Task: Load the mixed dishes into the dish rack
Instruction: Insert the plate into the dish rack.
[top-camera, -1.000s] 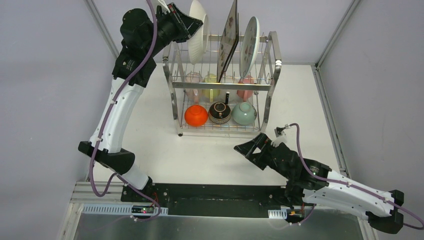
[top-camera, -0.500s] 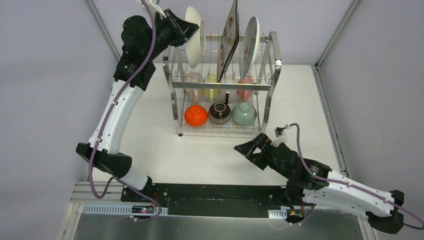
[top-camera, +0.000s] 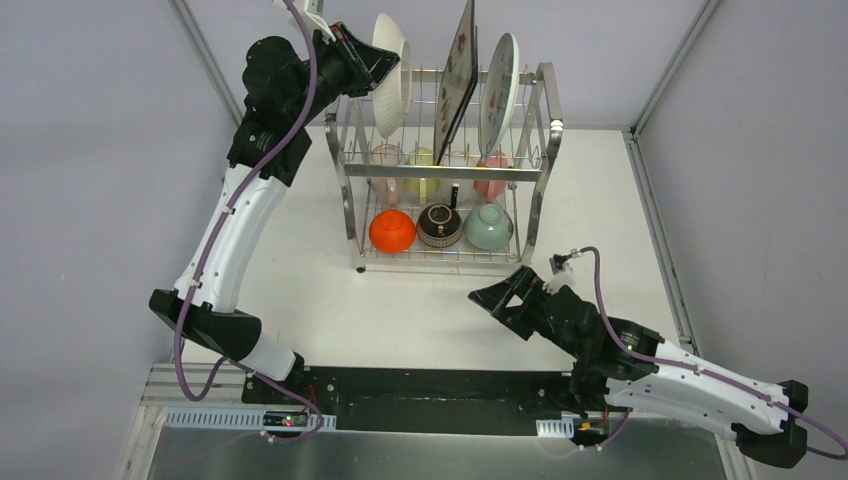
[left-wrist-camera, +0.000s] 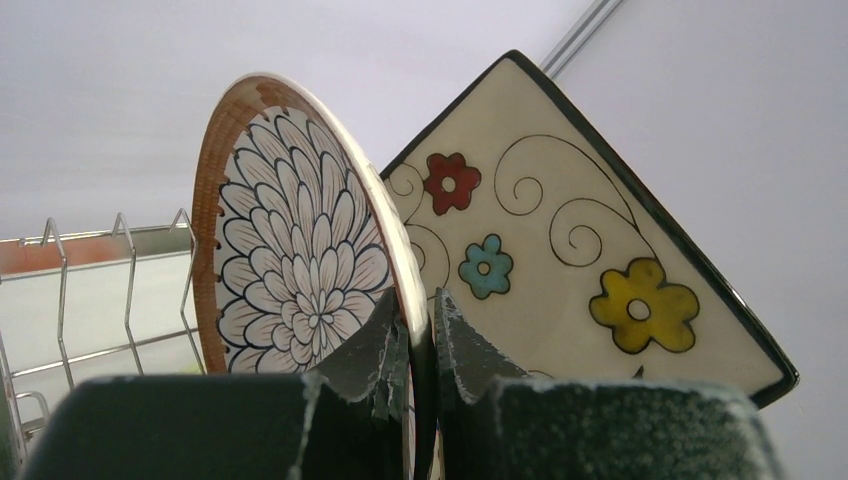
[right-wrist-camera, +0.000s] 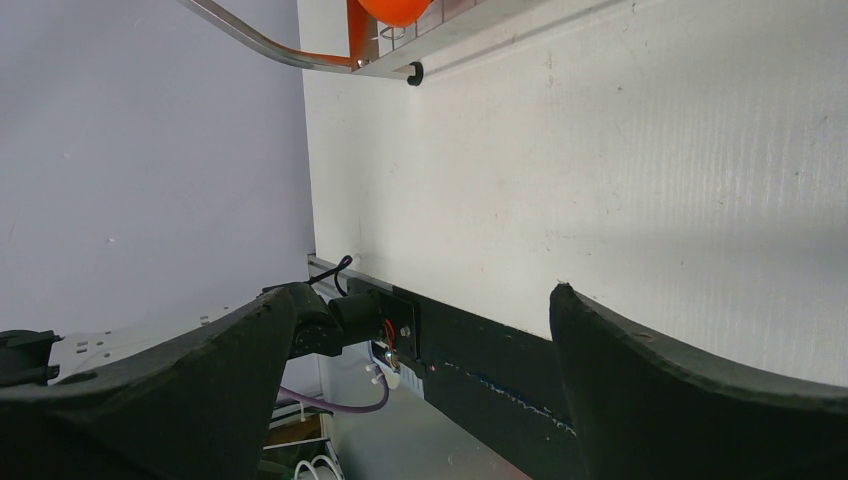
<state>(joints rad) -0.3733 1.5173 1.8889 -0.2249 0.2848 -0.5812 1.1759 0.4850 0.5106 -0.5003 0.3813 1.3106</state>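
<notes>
Now, left hand (left-wrist-camera: 420, 312) pinching petal plate (left-wrist-camera: 290, 255) rim, right hand (right-wrist-camera: 422, 300) wide open

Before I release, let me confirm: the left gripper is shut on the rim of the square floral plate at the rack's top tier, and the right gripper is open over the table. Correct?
Not quite. The left gripper is shut on the brown-rimmed petal-pattern plate; the square floral plate only stands beside it, as the left wrist view shows. The rest holds.
</notes>
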